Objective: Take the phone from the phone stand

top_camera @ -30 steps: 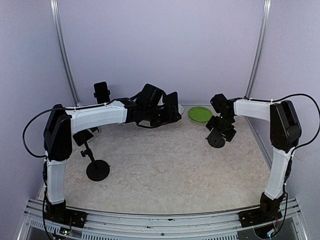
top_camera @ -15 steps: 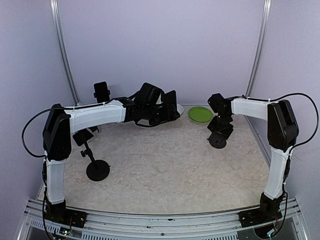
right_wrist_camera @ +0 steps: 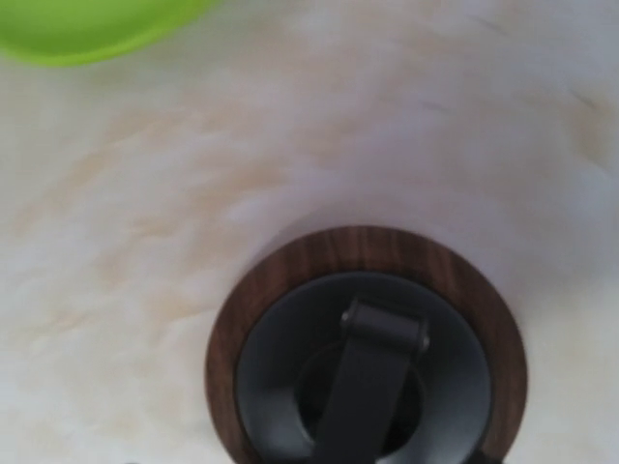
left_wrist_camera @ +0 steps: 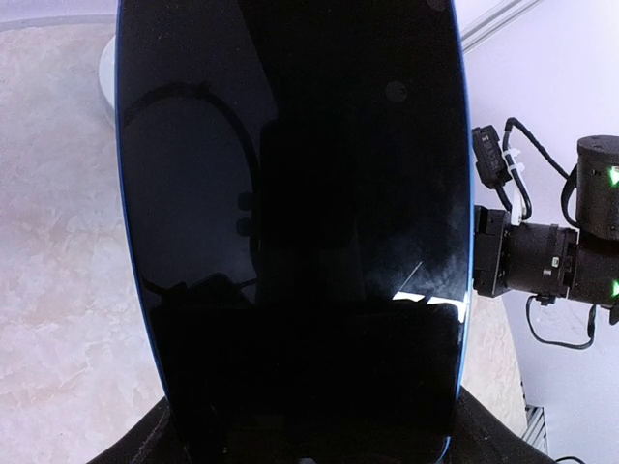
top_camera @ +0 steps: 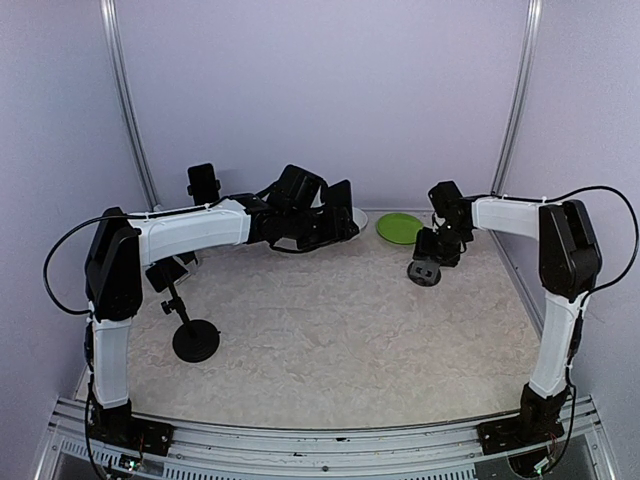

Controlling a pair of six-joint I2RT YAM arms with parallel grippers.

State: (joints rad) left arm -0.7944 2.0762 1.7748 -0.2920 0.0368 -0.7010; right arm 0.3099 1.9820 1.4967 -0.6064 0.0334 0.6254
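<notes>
Black glass slab, blue-edged: phone (left_wrist_camera: 290, 232), screen dark, filling the left wrist view; it is held up off the table (top_camera: 330, 340) at the far centre, clear of the phone stand (right_wrist_camera: 276, 367) and well apart from it

Left arm: raised from the near left base, its white forearm laid rightward and far; the wrist is levelled at the far centre. The left gripper (top_camera: 330, 225) is clamped on the phone's lower end, and a white dish (top_camera: 357, 214) is seen just behind it

Right arm: raised from the near right base, elbow high at the right, white forearm run leftward, wrist bent down toward the table. The right gripper (top_camera: 438, 250) is set over the phone stand; its fingers are not shown in the right wrist view, so whether they are parted or closed on the stand cannot be told

Phone stand: round wood-rimmed base, dark grey inner disc, black arm; placed at the far right, just near of the green plate (top_camera: 400, 228)

Black pole stand (top_camera: 195, 340): round foot at the near left, thin post, clamp on top
</notes>
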